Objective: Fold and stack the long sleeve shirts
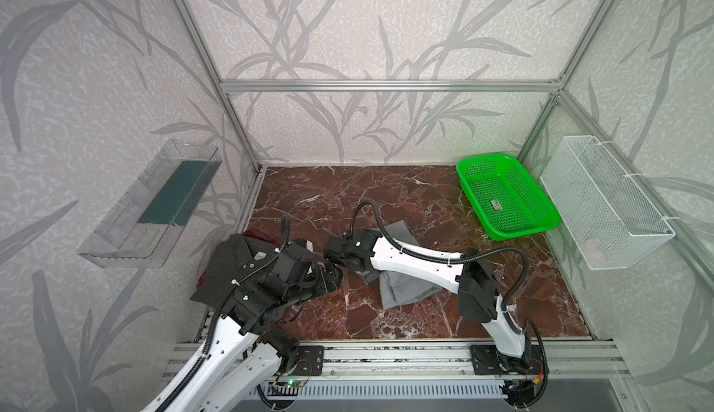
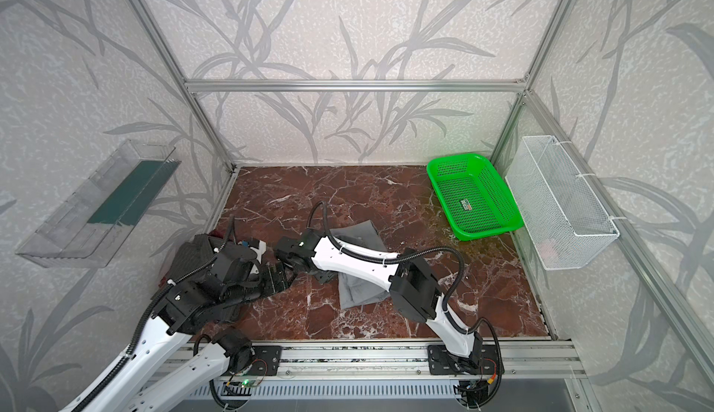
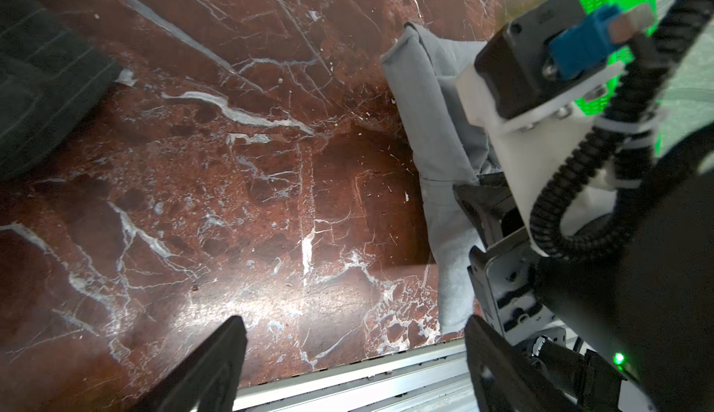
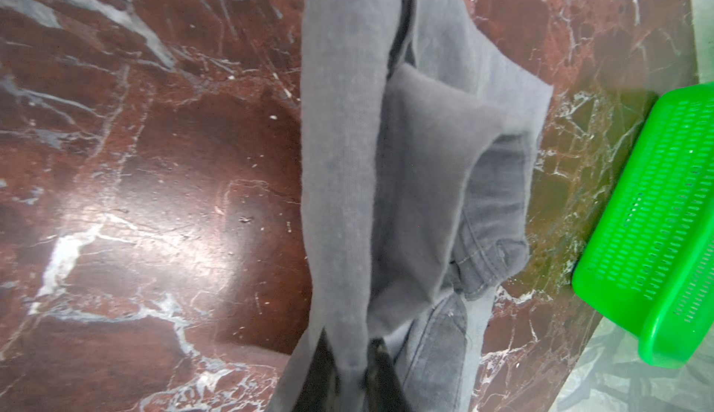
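A plain mid-grey button-up shirt lies bunched in the middle of the red-brown marble-patterned tabletop, partly under the right arm in both top views. The right gripper is pinched on a long folded strip of this shirt's cloth. In the right wrist view the two dark fingers press the fold between them, and the rest of the grey shirt trails off in loose folds with a stitched seam showing.

The left gripper has its jaws spread wide and holds nothing. In the left wrist view bare tabletop shows between its fingers, and the grey shirt lies off to one side, apart from them.

A dark charcoal pinstriped collared shirt lies at the tabletop's left edge, toward the front, partly covered by the left arm. A small pale tag sits at its collar; its print is too small to read. A strip of dark red shows at its far edge.

A bright green plastic mesh basket stands in the far right corner of the tabletop, well apart from both shirts. A small sticker lies on its floor, with writing that cannot be made out.
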### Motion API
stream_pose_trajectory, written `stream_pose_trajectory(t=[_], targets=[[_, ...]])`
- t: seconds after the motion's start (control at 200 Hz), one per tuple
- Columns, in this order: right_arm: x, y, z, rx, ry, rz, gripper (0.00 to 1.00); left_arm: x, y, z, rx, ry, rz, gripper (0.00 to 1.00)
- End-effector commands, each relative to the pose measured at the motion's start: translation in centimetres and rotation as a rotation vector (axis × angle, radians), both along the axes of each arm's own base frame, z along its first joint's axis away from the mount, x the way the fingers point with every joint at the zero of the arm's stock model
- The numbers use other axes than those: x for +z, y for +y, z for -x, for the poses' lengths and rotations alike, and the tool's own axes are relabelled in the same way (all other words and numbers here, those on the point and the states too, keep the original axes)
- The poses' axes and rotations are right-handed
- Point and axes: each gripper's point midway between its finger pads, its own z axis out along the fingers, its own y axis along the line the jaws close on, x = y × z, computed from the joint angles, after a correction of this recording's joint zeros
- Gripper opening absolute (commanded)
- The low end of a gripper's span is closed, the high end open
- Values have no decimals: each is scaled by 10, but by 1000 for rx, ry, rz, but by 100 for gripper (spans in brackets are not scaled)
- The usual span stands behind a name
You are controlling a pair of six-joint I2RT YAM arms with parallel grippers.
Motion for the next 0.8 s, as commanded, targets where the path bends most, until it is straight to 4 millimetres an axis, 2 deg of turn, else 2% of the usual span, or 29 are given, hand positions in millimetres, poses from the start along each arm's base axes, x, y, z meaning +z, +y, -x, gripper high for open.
stream_pose_trajectory(t=[0.0,0.1,0.23,0.39,0.505,0.59,0.635,0.67,0.685,0.8], targets=[[-4,17,19,-11,50,-35,10,-14,18,8,76,36,-44,88],[-6,33,30,-14,99,-104,24,-16,28,12,115,35,-61,88],[-1,52,43,-5,171,-245,33,-11,44,16,179,16,-94,89],[22,63,50,-5,225,-424,43,3,63,18,261,-26,-125,90],[46,65,49,-3,270,-581,45,7,63,16,266,-36,-120,91],[66,47,39,-13,262,-664,45,4,58,15,249,-26,-109,91],[73,25,26,-54,238,-697,45,1,55,15,243,-15,-106,91],[68,5,14,-104,228,-703,44,-2,53,15,237,-4,-102,91],[76,-6,7,-123,211,-730,44,-3,52,14,234,0,-100,90],[57,-70,-21,-247,160,-767,39,-20,37,11,195,43,-67,90]])
